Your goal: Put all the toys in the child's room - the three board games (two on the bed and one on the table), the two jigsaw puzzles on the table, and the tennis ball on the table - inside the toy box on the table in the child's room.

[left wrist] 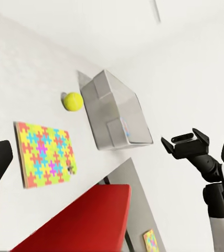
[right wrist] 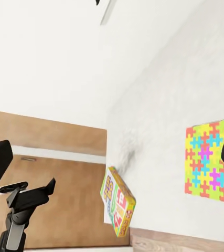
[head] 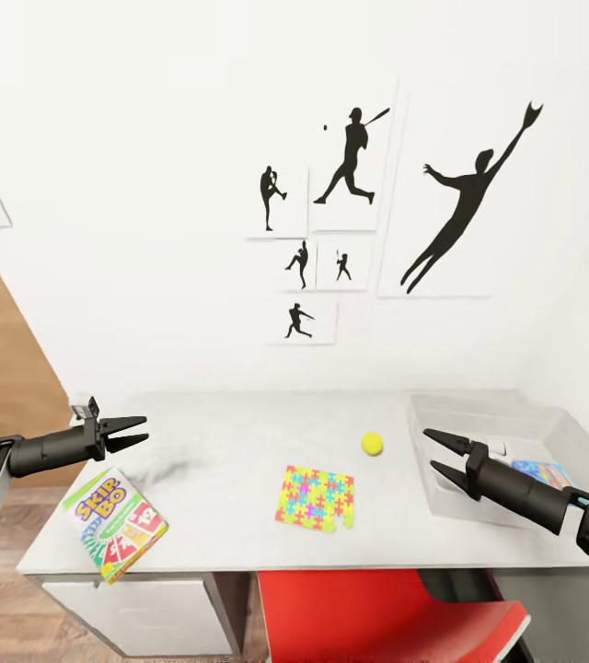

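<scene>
Hovering spread and empty, the left pincer (head: 138,431) hangs just above the Skip-Bo box (head: 115,524) overhanging the table (head: 239,433) corner, its long side running diagonally, while the right pincer (head: 440,454), also spread, waits by the grey tray (head: 479,410), in a white-walled room.

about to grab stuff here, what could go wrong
The Skip-Bo box overhangs the table's front-left corner, so a clumsy push from the open left tool may tip it off. The tennis ball lies loose beside the toy box and could roll if the right tool bumps it.
</scene>
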Controlling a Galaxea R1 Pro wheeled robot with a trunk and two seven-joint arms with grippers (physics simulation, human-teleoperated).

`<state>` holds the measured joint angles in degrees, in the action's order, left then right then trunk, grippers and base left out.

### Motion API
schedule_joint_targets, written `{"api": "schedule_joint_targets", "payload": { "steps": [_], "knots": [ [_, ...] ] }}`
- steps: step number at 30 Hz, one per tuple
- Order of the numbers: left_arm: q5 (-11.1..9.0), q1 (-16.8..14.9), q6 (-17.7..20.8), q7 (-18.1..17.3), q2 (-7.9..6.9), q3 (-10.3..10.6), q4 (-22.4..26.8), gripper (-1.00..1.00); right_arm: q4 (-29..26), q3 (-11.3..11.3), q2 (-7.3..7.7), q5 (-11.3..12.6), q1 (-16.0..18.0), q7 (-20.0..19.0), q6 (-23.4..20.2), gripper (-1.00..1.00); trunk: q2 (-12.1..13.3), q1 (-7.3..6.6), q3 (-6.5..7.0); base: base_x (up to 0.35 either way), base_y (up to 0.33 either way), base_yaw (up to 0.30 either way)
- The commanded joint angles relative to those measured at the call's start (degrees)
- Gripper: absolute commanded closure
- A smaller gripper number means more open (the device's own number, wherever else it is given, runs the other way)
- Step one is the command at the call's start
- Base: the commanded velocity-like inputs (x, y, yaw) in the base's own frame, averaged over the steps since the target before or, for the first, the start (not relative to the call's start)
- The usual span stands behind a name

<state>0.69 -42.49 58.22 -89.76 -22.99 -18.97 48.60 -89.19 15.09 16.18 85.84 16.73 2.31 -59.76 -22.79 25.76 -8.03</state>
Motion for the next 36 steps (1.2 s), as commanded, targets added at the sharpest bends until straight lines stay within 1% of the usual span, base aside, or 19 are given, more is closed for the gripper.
{"api": "schedule_joint_targets", "payload": {
  "steps": [1,11,25,36],
  "knots": [
    [0.09,-0.05,0.56,-0.24,0.01,-0.01,0.00,-1.00,-0.03,0.05,-0.01,0.20,0.06,0.24,-0.24,-1.00,-0.13,0.03,-0.12,-0.052,0.000,0.000],
    [0.20,-0.04,0.45,-0.24,-0.02,-0.03,0.00,-1.00,-0.02,0.12,-0.01,0.20,0.06,0.24,-0.24,-1.00,-0.13,0.03,-0.11,-0.012,0.000,0.006],
    [0.27,-0.04,0.43,-0.24,-0.21,-0.18,-0.08,-1.00,-0.02,0.20,-0.01,0.15,0.06,0.27,-0.24,-1.00,-0.13,0.03,0.41,-0.019,0.000,0.214],
    [0.28,-0.04,0.40,-0.24,-0.21,-0.22,-0.08,-1.00,-0.07,-0.10,0.18,0.12,0.06,0.67,-0.24,-1.00,-0.13,0.03,0.47,-0.057,0.000,0.045]
  ]
}}
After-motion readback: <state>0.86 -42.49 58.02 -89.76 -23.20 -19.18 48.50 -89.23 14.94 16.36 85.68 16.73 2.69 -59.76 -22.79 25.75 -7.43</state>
